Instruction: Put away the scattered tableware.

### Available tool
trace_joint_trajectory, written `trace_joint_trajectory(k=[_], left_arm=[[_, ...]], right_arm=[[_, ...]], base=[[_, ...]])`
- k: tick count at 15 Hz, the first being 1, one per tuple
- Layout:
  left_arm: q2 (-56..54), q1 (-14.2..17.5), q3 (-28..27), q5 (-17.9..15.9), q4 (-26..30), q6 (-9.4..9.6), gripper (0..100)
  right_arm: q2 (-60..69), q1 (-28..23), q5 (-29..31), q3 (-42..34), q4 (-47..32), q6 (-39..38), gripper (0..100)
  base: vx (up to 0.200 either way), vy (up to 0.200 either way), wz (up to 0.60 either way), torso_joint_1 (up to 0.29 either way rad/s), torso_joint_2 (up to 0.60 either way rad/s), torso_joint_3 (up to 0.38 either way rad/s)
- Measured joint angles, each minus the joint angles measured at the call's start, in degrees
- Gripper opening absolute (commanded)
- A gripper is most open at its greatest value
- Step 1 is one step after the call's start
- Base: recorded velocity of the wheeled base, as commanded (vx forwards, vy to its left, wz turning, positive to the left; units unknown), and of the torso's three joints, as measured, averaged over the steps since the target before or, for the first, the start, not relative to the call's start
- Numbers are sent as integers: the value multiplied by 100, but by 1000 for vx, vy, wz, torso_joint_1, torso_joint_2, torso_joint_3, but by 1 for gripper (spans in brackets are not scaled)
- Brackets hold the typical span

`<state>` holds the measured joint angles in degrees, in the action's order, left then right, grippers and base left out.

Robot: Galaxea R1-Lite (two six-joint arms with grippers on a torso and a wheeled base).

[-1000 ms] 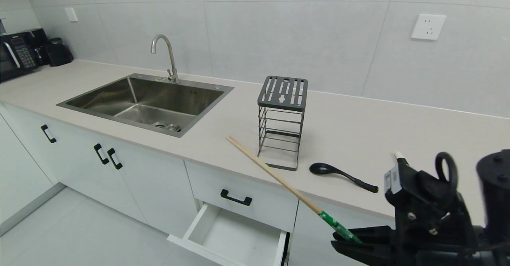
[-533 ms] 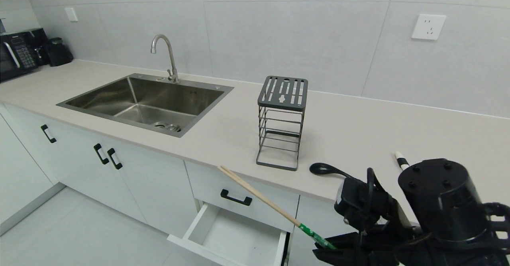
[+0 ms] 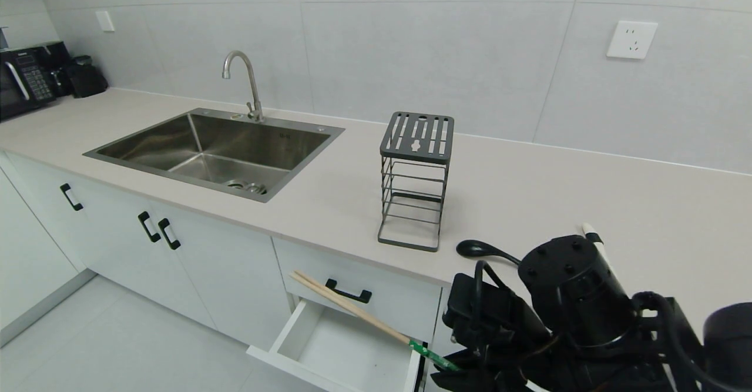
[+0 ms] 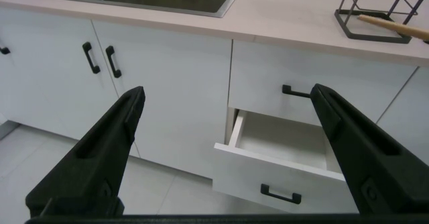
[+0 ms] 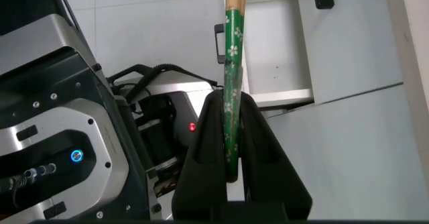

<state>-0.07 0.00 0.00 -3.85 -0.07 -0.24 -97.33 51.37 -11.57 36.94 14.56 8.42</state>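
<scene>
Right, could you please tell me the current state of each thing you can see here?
chopsticks: clamped at the green end, angled toward the lower drawer
right gripper: shut on the chopsticks
left gripper: open, empty
lower drawer: open
upper drawer: shut
cabinet doors: shut
rack: upright on the counter, empty
black spoon: lying on the counter beside the rack
faucet: no water running

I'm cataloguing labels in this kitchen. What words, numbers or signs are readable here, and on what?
No text is legible.
The microwave has control-panel marks, too small to read.
The sink has a small mark on its back wall, too small to read.
The chopsticks carry white flowers on green, no lettering.
</scene>
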Motion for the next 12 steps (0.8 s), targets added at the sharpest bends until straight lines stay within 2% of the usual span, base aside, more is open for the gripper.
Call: trace_joint_trajectory(k=[8, 12], left_arm=[[0, 0, 0, -2, 0, 0, 100], [0, 0, 0, -2, 0, 2, 100]], right_arm=[[-925, 98, 22, 707, -104, 35, 0], [-1190, 190, 24, 1006, -117, 35, 0]], base=[[0, 0, 0, -5, 7, 6], [0, 0, 0, -179, 402, 221]])
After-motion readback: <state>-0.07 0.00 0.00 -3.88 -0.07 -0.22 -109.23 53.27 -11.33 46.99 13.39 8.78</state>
